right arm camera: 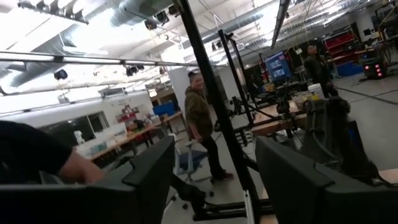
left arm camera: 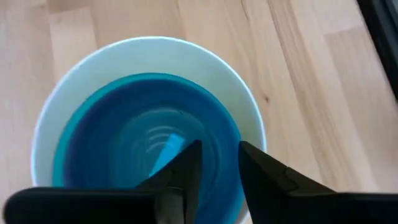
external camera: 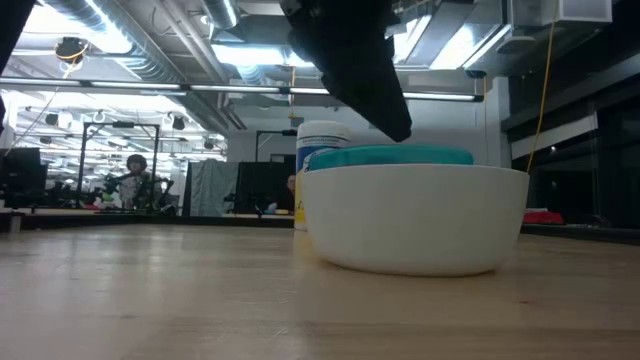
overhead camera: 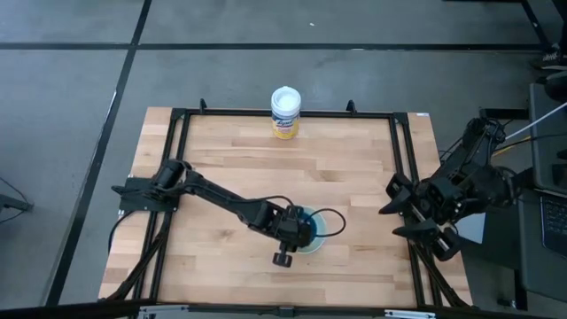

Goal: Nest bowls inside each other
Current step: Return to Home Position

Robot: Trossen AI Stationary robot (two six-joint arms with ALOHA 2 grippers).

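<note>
The bowls stand nested on the table, right of its middle and toward the near edge. The white bowl rests on its base. A teal bowl, dark blue inside, sits in it. My left gripper points steeply down over the teal bowl's inside, its fingers open with nothing between them. My right gripper waits, raised and open, at the table's right edge.
A white-and-yellow canister stands upright at the far edge, near the middle. A black frame rail runs around the tabletop. Bare wood lies left of and behind the bowls. People stand in the room beyond the table.
</note>
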